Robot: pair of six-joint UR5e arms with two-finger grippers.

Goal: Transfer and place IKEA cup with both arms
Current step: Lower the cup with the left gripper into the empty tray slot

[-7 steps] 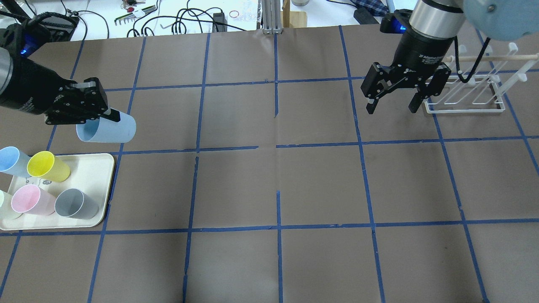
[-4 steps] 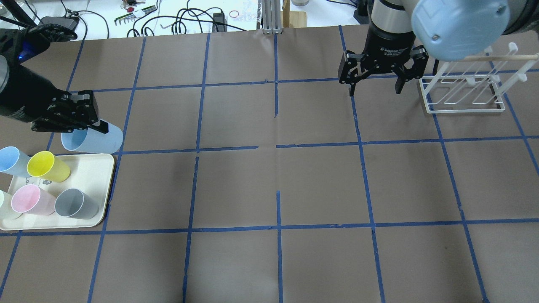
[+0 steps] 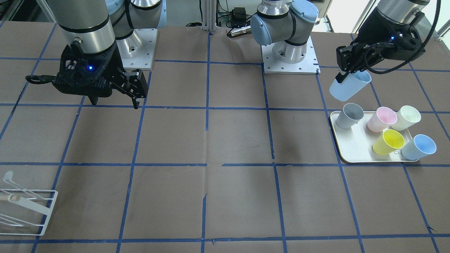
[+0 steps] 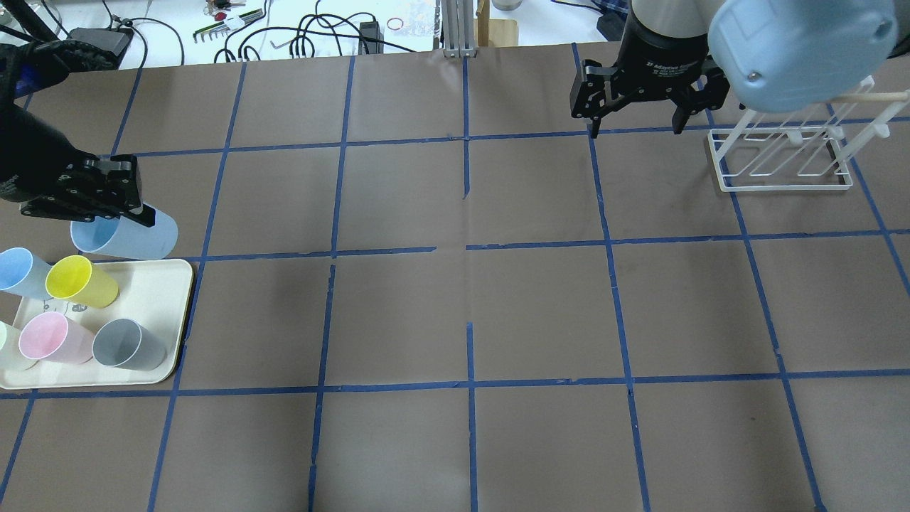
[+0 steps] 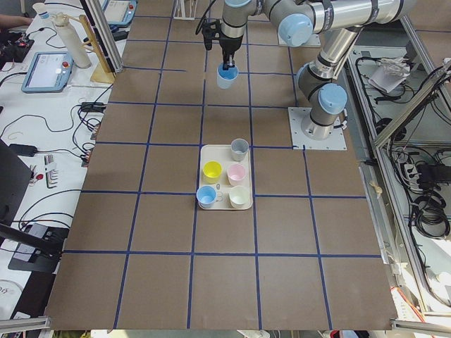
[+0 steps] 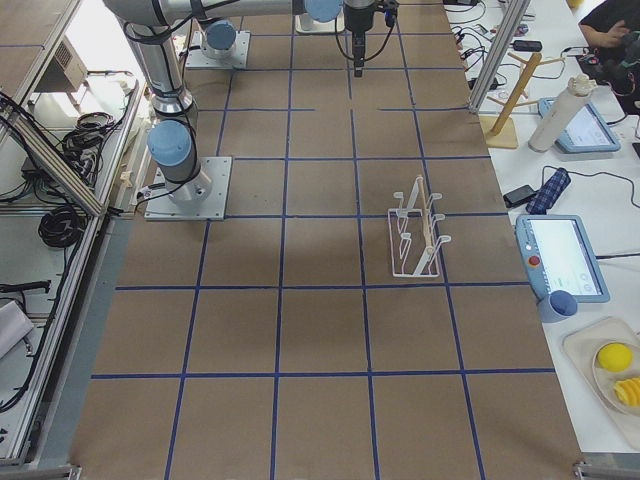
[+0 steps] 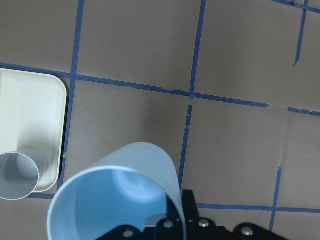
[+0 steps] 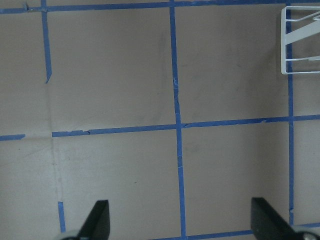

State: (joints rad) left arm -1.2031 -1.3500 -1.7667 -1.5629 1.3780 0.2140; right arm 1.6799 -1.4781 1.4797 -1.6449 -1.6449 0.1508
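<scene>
My left gripper [image 4: 106, 206] is shut on the rim of the pale-blue IKEA cup [image 4: 131, 240]. It holds the cup tilted in the air just beyond the far edge of the tray. The gripper [image 3: 346, 75] and cup [image 3: 349, 89] also show in the front view, and the cup's blue inside shows at the lower left of the left wrist view [image 7: 115, 200]. My right gripper [image 4: 636, 131] is open and empty above the far right of the table, beside the rack. It also shows in the front view [image 3: 114, 103] and the right wrist view [image 8: 182, 220].
A cream tray [image 4: 181, 313] at the left holds a second blue cup [image 4: 18, 270], a yellow cup [image 4: 78, 281], a pink cup [image 4: 46, 338] and a grey cup [image 4: 128, 343]. A white wire rack [image 4: 782, 160] stands at the far right. Blue tape lines grid the brown table.
My left gripper has carried the cup leftward and closer to the tray. My right gripper has moved left and toward the table's far edge, still open.
</scene>
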